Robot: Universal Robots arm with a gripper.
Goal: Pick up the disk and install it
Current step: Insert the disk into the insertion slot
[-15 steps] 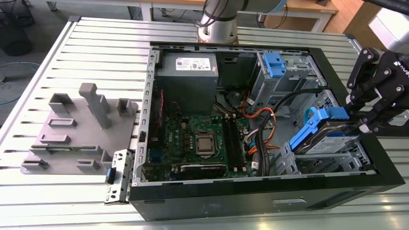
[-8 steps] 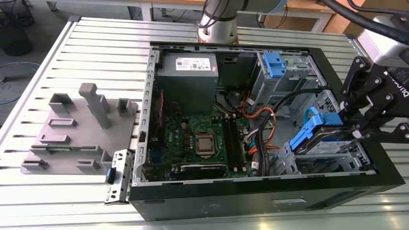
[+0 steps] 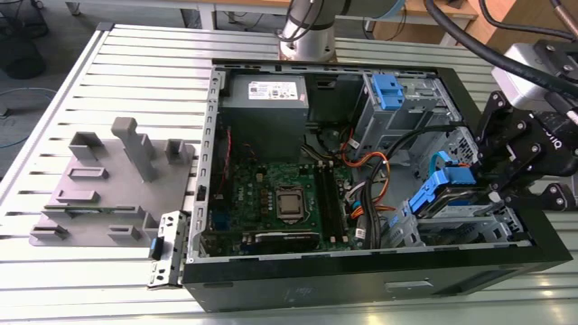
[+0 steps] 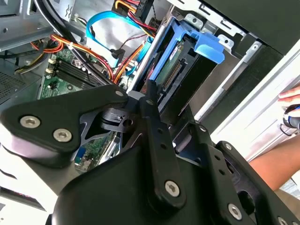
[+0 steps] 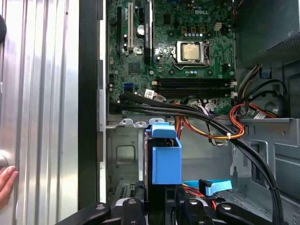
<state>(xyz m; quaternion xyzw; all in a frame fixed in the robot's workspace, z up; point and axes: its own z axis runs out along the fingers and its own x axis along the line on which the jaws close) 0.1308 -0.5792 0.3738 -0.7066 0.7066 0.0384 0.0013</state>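
Note:
The disk (image 3: pixel 435 193), a silver drive in a blue plastic carrier frame, stands on edge over the grey drive cage (image 3: pixel 470 229) at the exterior view's right of the open computer case (image 3: pixel 361 277). My gripper (image 3: pixel 485 186) is shut on the disk's rear end. In the first wrist view the disk (image 5: pixel 166 157) rises edge-on from between my fingers, with the gripper (image 5: pixel 164 206) just behind it. In the second wrist view the disk (image 4: pixel 174 58) shows its connector edge and blue tab beyond the gripper (image 4: pixel 150 96).
The motherboard (image 3: pixel 280 196), the grey power supply (image 3: pixel 264 95) and orange and black cables (image 3: pixel 370 169) crowd the case beside the cage. A blue latch piece (image 3: pixel 386 91) sits in the upper bay. A grey fixture plate (image 3: pixel 108 183) lies on the slatted table. A person's hand (image 5: pixel 6 185) rests nearby.

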